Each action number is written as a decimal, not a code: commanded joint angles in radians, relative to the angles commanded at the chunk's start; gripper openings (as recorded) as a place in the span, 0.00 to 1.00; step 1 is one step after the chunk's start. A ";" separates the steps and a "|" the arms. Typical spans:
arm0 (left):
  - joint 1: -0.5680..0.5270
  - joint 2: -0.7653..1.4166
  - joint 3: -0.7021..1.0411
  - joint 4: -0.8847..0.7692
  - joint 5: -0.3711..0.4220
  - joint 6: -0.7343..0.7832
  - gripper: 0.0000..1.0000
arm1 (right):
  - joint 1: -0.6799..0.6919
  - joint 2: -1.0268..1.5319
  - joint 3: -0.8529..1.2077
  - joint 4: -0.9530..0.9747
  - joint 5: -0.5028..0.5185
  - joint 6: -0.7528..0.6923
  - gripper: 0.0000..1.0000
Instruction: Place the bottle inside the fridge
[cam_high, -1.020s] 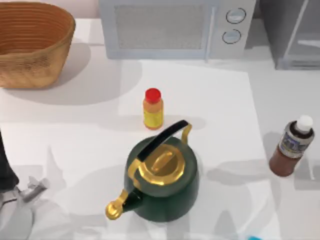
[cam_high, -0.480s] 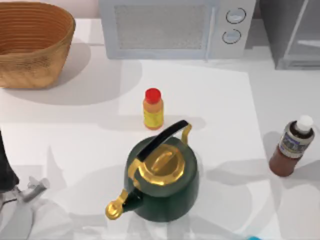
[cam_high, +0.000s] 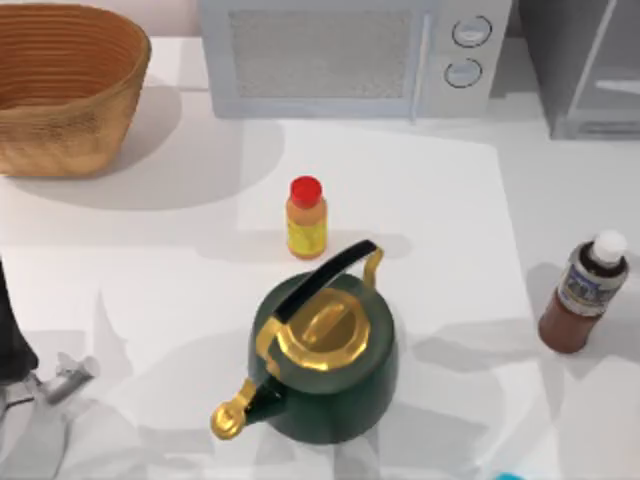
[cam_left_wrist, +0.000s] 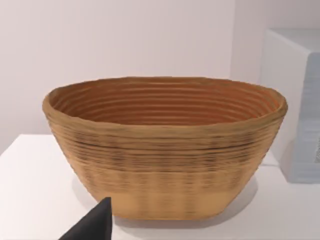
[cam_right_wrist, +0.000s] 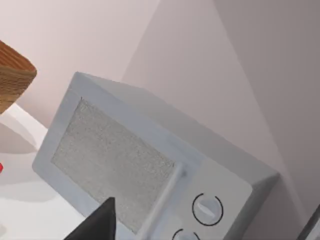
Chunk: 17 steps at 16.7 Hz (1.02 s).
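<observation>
Dark-brown, the bottle has stayed upright and untouched on the desk, near the fridge, so grasping remains undone; neither claw's state can be told.

bottle label print too small to read, no other legible text

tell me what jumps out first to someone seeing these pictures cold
The dark green kettle with its gold lid and spout dominates the table's near middle, with a small orange-yellow bottle with a red cap just behind it. A big woven basket fills the far left corner beside the white microwave. The brown bottle stands alone at the right, in front of the grey fridge.
</observation>
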 joint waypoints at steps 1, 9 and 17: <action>0.000 0.000 0.000 0.000 0.000 0.000 1.00 | -0.015 0.081 0.005 0.043 -0.044 -0.010 1.00; 0.000 0.000 0.000 0.000 0.000 0.000 1.00 | -0.108 0.675 0.013 0.177 -0.276 -0.032 1.00; 0.000 0.000 0.000 0.000 0.000 0.000 1.00 | -0.145 0.787 0.002 0.154 -0.276 -0.018 1.00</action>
